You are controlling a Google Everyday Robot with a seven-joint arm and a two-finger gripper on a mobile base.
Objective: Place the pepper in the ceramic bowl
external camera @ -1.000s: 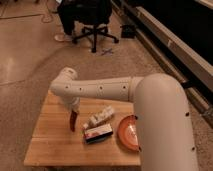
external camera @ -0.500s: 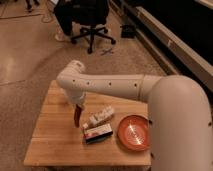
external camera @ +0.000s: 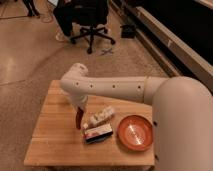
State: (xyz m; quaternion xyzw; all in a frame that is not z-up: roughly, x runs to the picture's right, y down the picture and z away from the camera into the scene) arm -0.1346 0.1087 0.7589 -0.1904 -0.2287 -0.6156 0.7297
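The ceramic bowl (external camera: 135, 132), wide, shallow and glossy orange-red, sits on the right part of the wooden table (external camera: 50, 145). My white arm reaches in from the right across the table. My gripper (external camera: 78, 116) hangs at the arm's end over the table's middle left, well left of the bowl. It is shut on the pepper (external camera: 77, 120), a small dark-red slender thing held upright just above the table top.
A flat red-and-white box (external camera: 97, 133) lies between the gripper and the bowl. A pale translucent bottle (external camera: 101, 115) lies on its side just behind the box. An office chair (external camera: 90, 22) stands on the floor beyond the table.
The arm has drawn back from over the bowl, which now shows whole. The gripper with the pepper has shifted slightly right, toward the box.
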